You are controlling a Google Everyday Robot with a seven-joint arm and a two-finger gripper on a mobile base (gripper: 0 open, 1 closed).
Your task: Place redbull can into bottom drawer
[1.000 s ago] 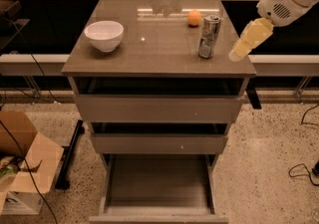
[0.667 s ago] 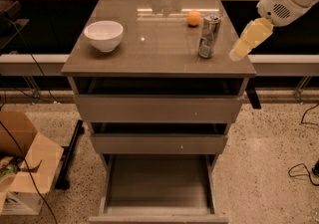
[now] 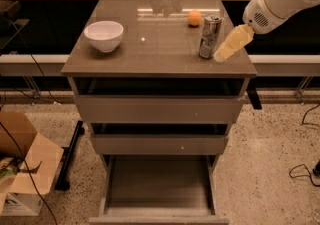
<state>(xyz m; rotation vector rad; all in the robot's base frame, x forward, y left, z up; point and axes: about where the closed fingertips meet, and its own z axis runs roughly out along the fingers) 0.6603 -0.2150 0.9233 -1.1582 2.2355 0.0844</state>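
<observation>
The redbull can (image 3: 210, 36) stands upright near the right edge of the cabinet top (image 3: 150, 49). My gripper (image 3: 225, 51), pale yellow on a white arm, reaches in from the upper right. Its tip sits just right of the can's lower half, very close to it or touching it. The can is not lifted. The bottom drawer (image 3: 160, 181) is pulled out wide at the bottom of the view, and its flat floor is bare.
A white bowl (image 3: 104, 35) sits at the left of the top and a small orange ball (image 3: 195, 17) just behind the can. The two upper drawers (image 3: 157, 109) are slightly ajar. A cardboard box (image 3: 20, 169) stands on the floor at left, and cables (image 3: 305, 169) lie at right.
My gripper has moved left, from a gap beside the can to right up against it. The can, bowl and drawers have not moved.
</observation>
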